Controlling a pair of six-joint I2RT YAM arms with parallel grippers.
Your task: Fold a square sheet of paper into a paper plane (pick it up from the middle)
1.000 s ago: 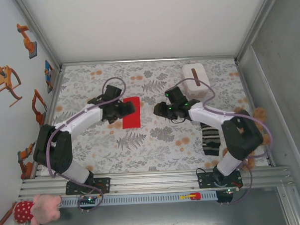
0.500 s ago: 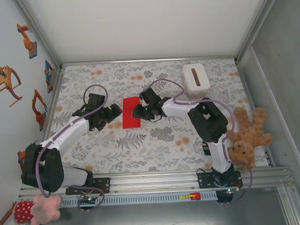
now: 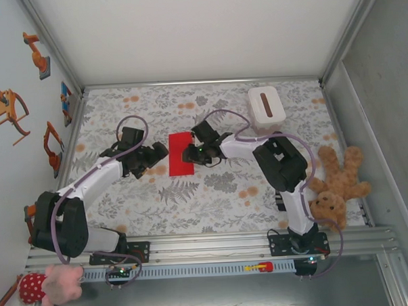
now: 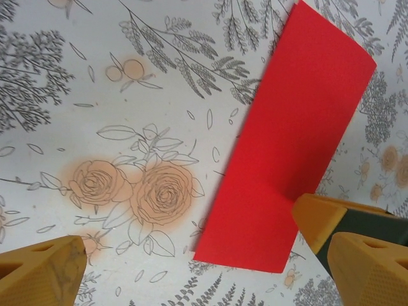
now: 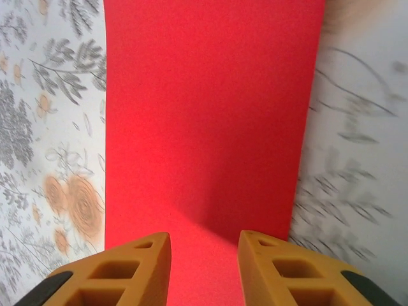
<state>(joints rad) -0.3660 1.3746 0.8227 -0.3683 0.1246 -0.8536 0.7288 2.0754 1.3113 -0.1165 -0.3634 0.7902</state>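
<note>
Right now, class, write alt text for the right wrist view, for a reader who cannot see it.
A red sheet of paper, a long rectangle, lies flat on a floral tablecloth, running up the middle. At the bottom, the right gripper hangs over its near edge, yellow fingers apart, red paper showing between them.

Bright, even light; soft shadow across the near end of the thin red paper rectangle [image 5: 210, 115]; grey-and-orange flowered tablecloth [image 5: 357, 166] blurred at right
</note>
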